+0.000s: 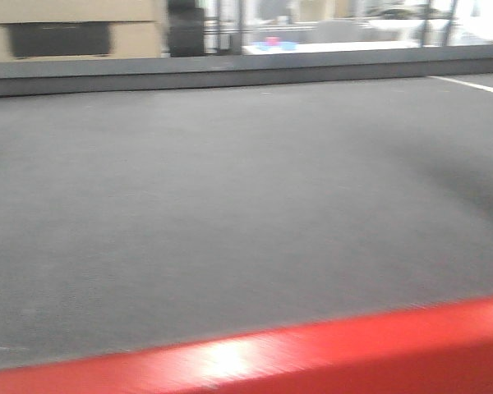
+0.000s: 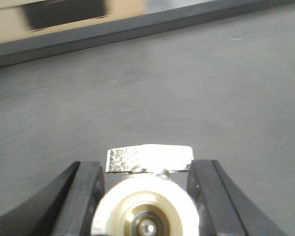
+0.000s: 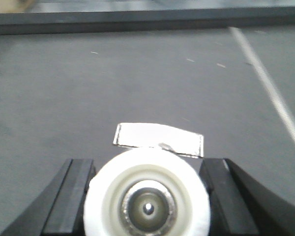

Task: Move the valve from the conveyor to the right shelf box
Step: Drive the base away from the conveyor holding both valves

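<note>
The front view shows only the dark grey conveyor (image 1: 230, 189); neither gripper appears there. In the left wrist view my left gripper (image 2: 145, 196) is shut on a valve (image 2: 145, 216), seen end-on as a pale round opening with a silvery lever (image 2: 150, 158) on top, black fingers (image 2: 86, 196) close against both sides. In the right wrist view my right gripper (image 3: 147, 191) likewise holds a valve (image 3: 147, 206) with its bright lever (image 3: 160, 139) above. Both hang over the belt (image 2: 162, 83). The right shelf box is out of view.
A long dark rail (image 1: 230, 72) runs along the belt's far edge. A red frame (image 1: 353, 353) borders the near edge. A white line (image 3: 265, 83) crosses the belt at the right. Behind the rail stand a cardboard box (image 1: 74, 29) and a white table (image 1: 312, 47).
</note>
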Controlling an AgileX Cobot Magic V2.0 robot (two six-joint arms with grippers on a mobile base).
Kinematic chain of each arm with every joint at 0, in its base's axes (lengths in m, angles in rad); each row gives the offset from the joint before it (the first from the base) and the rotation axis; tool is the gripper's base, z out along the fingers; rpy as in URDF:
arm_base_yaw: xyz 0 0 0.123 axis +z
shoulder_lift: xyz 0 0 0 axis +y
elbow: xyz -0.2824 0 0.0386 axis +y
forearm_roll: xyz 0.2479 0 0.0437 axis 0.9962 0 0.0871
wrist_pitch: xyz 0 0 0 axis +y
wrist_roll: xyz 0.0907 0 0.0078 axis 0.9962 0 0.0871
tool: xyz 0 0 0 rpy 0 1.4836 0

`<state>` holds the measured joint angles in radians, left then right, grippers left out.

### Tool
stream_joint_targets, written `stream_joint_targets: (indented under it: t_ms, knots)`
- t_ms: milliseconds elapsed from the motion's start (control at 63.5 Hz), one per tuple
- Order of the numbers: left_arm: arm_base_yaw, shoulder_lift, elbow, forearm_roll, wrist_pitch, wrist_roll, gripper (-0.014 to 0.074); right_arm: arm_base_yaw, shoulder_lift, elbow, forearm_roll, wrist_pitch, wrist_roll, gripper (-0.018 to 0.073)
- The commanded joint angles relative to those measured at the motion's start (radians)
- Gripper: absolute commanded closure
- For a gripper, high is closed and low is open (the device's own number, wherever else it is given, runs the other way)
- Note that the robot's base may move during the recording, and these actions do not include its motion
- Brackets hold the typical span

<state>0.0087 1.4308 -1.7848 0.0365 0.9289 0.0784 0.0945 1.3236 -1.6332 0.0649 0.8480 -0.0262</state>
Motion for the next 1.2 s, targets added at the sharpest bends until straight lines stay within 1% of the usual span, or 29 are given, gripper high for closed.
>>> stream_joint_targets:
  t_ms: [0,1181]
  knots:
    - [-0.007,-0.007,-0.013,-0.007,-0.057,-0.004,0.0708,-0.004,-0.017,-0.019,-0.012,-0.072,0.0,0.0711]
    - [-0.007,-0.007,-0.013,-0.007,-0.057,-0.004,0.0708,-0.004,-0.017,-0.019,-0.012,-0.072,0.0,0.0711]
